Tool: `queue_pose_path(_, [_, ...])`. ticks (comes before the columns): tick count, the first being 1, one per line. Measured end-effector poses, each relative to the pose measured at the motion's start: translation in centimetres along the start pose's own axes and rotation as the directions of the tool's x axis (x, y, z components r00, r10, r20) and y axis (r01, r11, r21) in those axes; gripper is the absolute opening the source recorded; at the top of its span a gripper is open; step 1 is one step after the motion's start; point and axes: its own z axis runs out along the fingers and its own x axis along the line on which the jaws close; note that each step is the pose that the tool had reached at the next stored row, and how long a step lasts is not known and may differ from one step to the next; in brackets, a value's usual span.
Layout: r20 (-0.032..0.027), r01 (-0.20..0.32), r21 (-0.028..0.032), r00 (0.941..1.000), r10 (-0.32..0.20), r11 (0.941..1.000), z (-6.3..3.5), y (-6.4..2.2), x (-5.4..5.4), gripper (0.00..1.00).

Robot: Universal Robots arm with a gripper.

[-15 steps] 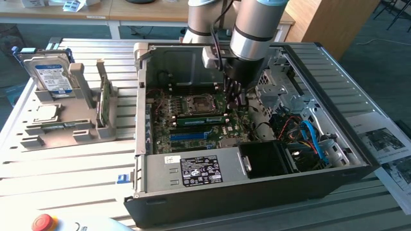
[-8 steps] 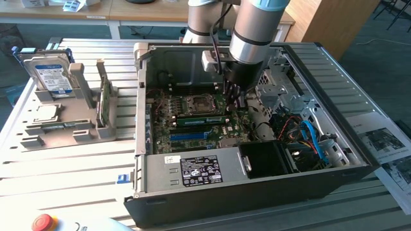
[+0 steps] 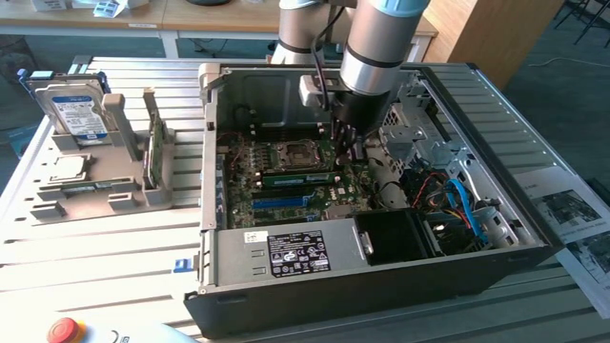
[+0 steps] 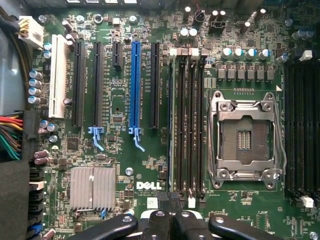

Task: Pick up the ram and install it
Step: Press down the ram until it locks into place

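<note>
The ram [image 3: 297,176] is a thin green stick standing along the black memory slots beside the empty processor socket [image 3: 291,153] inside the open computer case. In the wrist view it appears as a thin pale edge [image 4: 172,125] in the outermost slot, farthest from the socket [image 4: 243,140]. My gripper [image 3: 349,148] hangs over one end of those slots. Its black fingers [image 4: 159,222] are pressed together, shut, in line with that edge. Whether they touch the stick I cannot tell.
The case walls [image 3: 214,143] enclose the motherboard. The power supply [image 3: 291,254] and loose cables [image 3: 458,207] crowd one end. On the exterior view's left, a grey holder [image 3: 105,193] carries a hard drive [image 3: 76,111], a silver chip [image 3: 68,168] and another upright green board [image 3: 153,146].
</note>
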Motion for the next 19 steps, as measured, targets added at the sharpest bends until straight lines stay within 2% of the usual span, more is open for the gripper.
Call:
queue_pose_path(11, [0.0000,0.000,-0.0001,1.0000,0.000,1.0000,0.58,-0.02,-0.93,0.11])
queue_pose_path(16, [-0.0001,0.000,-0.0001,1.0000,0.000,1.0000,0.61,-0.02,-0.94,0.11])
queue_pose_path(19, [0.0000,0.000,-0.0001,1.0000,0.000,1.0000,1.01,-0.04,-0.95,0.11])
